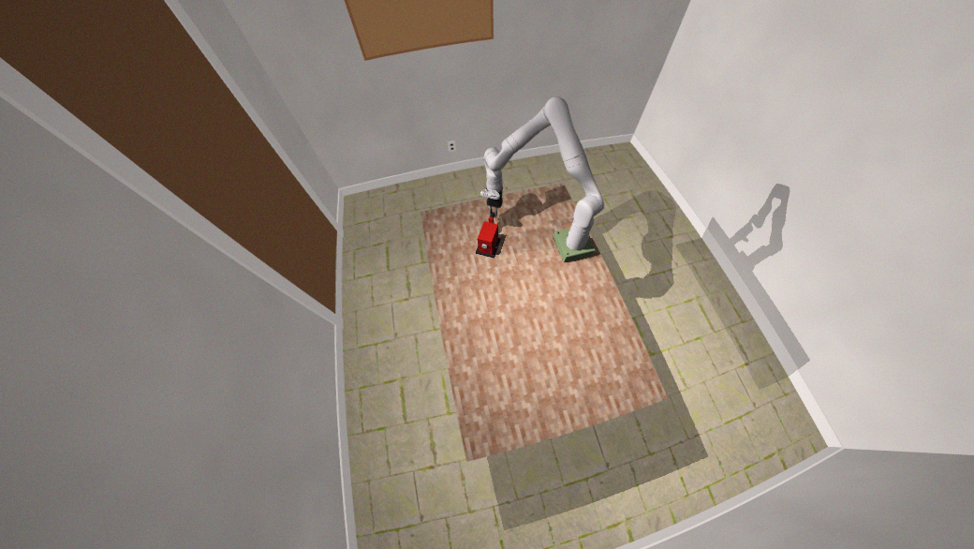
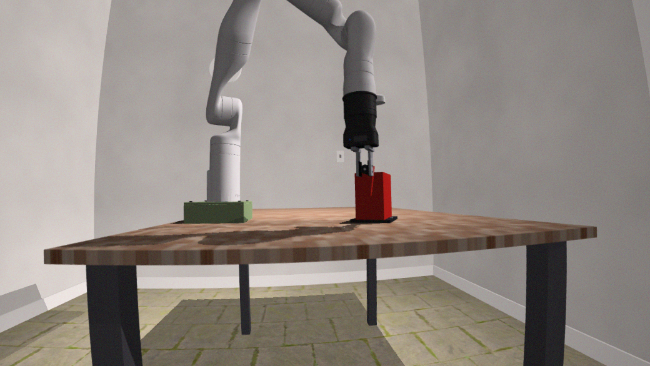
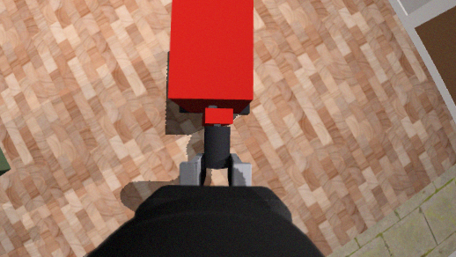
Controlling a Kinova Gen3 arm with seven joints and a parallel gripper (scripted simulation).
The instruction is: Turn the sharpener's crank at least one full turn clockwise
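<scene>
Pincer (image 3: 216, 172) clamped on dark handle (image 3: 216, 147) of crank, frame centre in wrist view, pointing straight down. Sharpener (image 3: 211, 50), red block, stood upright on black plate at far end of counter (image 2: 318, 252), right of centre in exterior view; arm's green base (image 2: 217, 212) well apart at left. Handle sat at top of crank's circle. Judgement: sweep should trace steady arc about crank axle, grip firm, wrist free to pivot, no pull lifting block off counter.
</scene>
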